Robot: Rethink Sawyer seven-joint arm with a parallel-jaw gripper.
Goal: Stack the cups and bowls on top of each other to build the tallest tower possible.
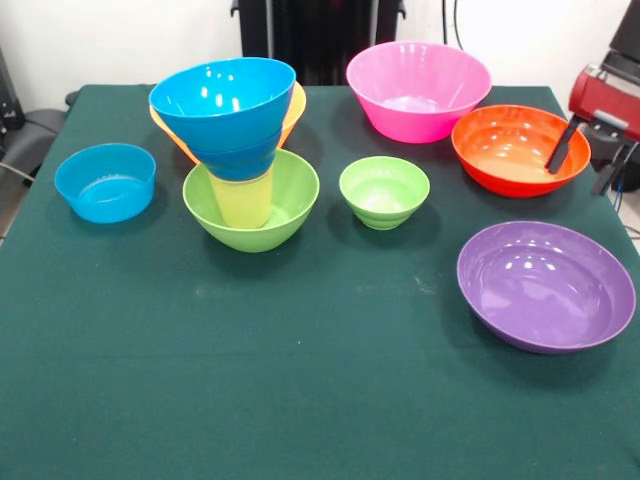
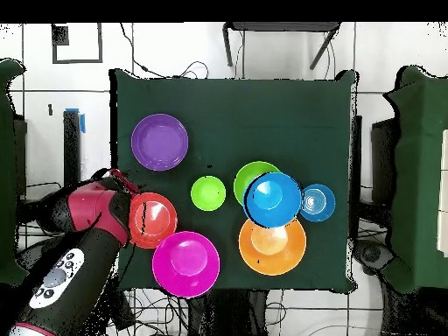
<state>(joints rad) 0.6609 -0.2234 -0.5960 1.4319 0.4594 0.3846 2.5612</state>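
The tower stands left of centre: a large lime-green bowl (image 1: 285, 205) (image 2: 248, 175) holds the upright yellow cup (image 1: 241, 198), and two nested blue bowls (image 1: 224, 98) (image 2: 273, 197) sit on the cup. My gripper (image 1: 582, 172) (image 2: 121, 184) is open at the right edge. It straddles the far-right rim of the red-orange bowl (image 1: 505, 150) (image 2: 153, 219), with one finger (image 1: 560, 150) over the bowl's inside and the other outside it. It holds nothing.
An orange bowl (image 1: 294, 108) (image 2: 272, 249) sits just behind the tower. A pink bowl (image 1: 418, 90) (image 2: 185, 262), a small green bowl (image 1: 384, 190) (image 2: 208, 192), a purple bowl (image 1: 545, 285) (image 2: 159, 142) and a low light-blue bowl (image 1: 105, 182) (image 2: 317, 202) stand apart on the green cloth.
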